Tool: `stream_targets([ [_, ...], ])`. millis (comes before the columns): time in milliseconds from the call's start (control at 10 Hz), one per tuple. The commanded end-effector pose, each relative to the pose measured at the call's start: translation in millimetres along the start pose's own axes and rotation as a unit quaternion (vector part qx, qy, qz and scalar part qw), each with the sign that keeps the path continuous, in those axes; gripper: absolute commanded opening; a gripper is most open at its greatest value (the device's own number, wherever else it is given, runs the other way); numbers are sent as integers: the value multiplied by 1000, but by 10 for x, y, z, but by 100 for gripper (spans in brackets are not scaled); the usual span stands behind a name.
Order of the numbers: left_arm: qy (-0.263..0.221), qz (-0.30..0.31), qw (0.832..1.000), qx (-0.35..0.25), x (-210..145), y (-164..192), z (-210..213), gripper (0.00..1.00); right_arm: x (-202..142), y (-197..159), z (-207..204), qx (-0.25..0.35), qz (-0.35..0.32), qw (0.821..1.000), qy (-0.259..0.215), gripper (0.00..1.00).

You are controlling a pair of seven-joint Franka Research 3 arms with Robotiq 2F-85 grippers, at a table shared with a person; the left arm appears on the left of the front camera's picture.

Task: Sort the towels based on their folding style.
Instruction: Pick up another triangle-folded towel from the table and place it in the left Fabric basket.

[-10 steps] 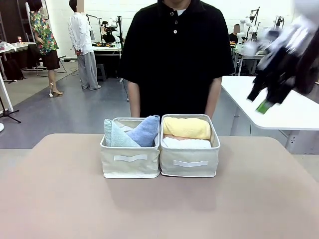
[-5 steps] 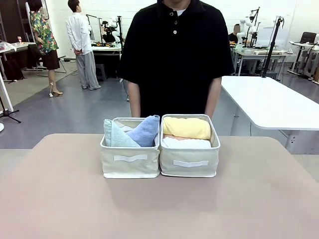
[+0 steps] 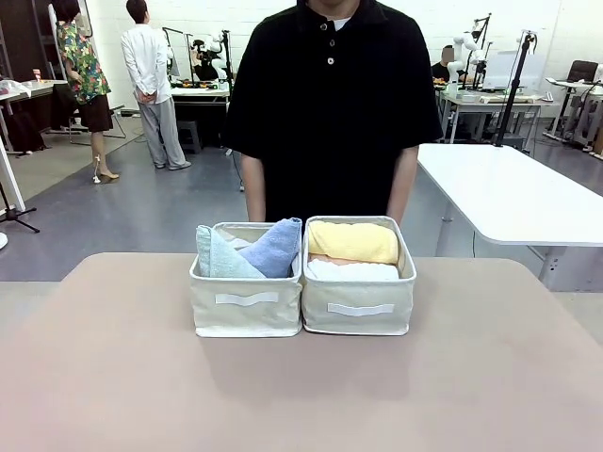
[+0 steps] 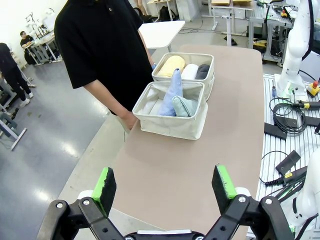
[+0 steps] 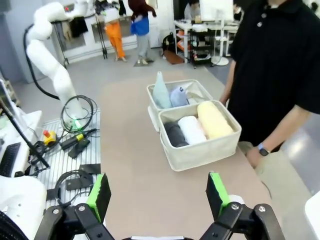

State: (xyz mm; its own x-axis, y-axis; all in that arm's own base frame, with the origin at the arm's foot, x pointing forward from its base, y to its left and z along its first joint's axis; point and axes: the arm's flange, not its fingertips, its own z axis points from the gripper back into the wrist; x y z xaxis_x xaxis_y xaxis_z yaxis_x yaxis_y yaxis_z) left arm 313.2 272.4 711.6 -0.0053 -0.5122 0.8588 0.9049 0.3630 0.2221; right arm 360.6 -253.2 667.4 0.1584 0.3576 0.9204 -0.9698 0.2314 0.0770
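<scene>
Front view shows both cream bins touching at mid-counter (image 3: 113, 377): pale mint towel (image 3: 215, 256) and light blue towel (image 3: 275, 247) cones in the left bin (image 3: 245, 315), yellow roll (image 3: 352, 241) above a white roll (image 3: 350, 271) in the right bin (image 3: 358, 315). Left end effector (image 4: 165, 186) and right end effector (image 5: 157, 194) hang released, well apart from the bins, about equally far. Sorting looks finished; the person's hand (image 4: 129, 120) rests near the bins.

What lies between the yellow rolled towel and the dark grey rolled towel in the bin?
A white rolled towel lies between the yellow rolled towel and the dark grey rolled towel, seen in the right wrist view.
</scene>
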Motion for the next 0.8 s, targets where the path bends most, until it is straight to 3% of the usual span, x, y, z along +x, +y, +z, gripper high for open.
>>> stream_targets([
  [0,-8,-2,1000,0,20,-8,10,100,114,134,88,1,34,999,-17,100],
  [100,-8,-2,1000,0,20,-8,10,100,0,0,0,0,0,1000,0,100],
  [700,-8,-2,1000,0,20,-8,10,100,0,0,0,0,0,1000,0,100],
])
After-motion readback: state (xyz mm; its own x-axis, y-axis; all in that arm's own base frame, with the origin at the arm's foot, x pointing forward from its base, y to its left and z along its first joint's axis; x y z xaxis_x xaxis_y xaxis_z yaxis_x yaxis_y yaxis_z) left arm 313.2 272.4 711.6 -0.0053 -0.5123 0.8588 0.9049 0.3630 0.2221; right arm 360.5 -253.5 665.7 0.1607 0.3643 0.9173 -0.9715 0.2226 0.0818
